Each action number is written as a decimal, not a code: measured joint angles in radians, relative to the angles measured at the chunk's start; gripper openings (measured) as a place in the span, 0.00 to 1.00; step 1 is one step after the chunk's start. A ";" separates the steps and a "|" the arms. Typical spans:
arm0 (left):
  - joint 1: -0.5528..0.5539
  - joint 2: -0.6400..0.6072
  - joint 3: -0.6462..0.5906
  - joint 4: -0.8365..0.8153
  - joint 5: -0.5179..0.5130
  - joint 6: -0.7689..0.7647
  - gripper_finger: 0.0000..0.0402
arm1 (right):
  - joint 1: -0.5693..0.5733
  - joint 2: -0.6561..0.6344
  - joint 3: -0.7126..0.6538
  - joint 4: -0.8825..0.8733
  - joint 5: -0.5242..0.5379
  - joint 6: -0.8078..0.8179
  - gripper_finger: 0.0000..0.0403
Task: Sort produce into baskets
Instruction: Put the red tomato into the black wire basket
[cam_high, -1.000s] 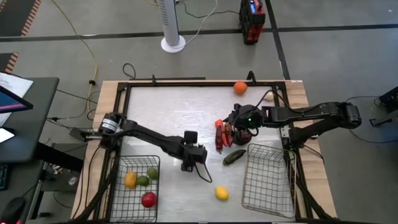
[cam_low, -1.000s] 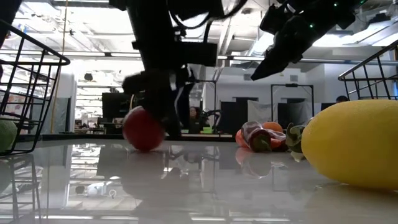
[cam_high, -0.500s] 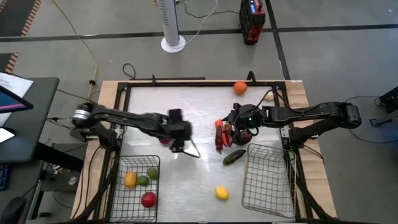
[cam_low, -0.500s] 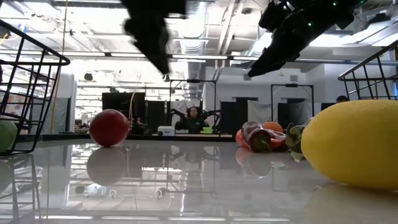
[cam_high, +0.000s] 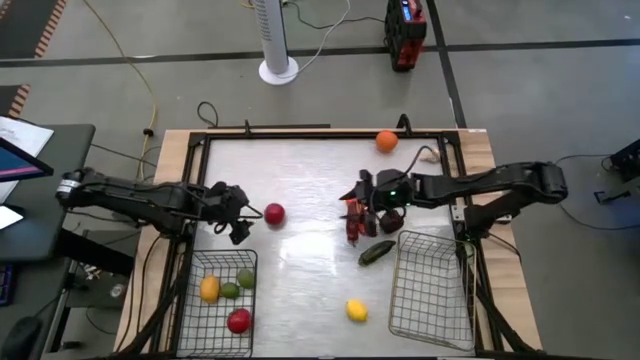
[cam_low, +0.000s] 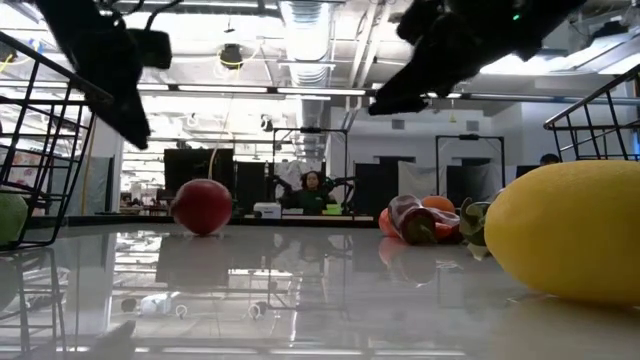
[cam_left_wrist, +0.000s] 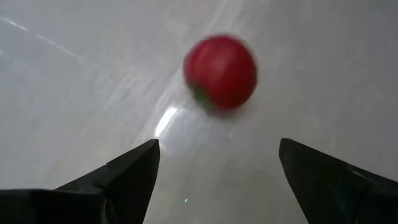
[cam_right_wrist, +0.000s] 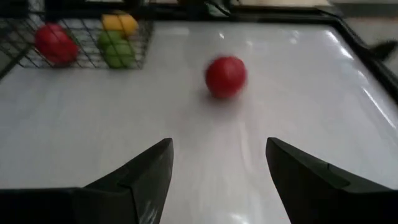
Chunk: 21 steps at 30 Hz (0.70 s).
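A pale, glossy table with a dark frame stands on a grey workshop floor, a white fan column beyond its far edge; in the low view a person sits far back in the room behind it. At the table's left edge the left gripper hovers above the surface, its fingers spread apart and holding nothing; just beside it, towards the centre, a red apple lies alone on the bare surface. Below it, at the near left corner, the left wire basket holds an orange-yellow mango, a green lime with another green fruit touching it, and a second red apple. Near the front edge, between the two baskets, a loose lemon lies by itself. Right of centre the right gripper hangs over a tight cluster of produce, its fingers parted and empty; the cluster includes red peppers and what may be a dark plum, though the arm hides part of it; a cucumber lies just in front. An orange sits at the far edge. The right basket stands at the near right corner.
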 joint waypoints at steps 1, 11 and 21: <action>0.000 -0.010 -0.024 0.026 -0.009 -0.004 0.79 | -0.002 0.034 0.004 0.032 -0.011 0.000 0.71; -0.004 0.073 -0.096 0.222 -0.086 0.035 0.79 | -0.047 0.334 0.143 0.117 -0.034 -0.011 0.71; -0.032 0.268 -0.095 0.461 -0.040 0.112 0.79 | -0.028 0.448 0.188 0.152 -0.077 -0.010 0.71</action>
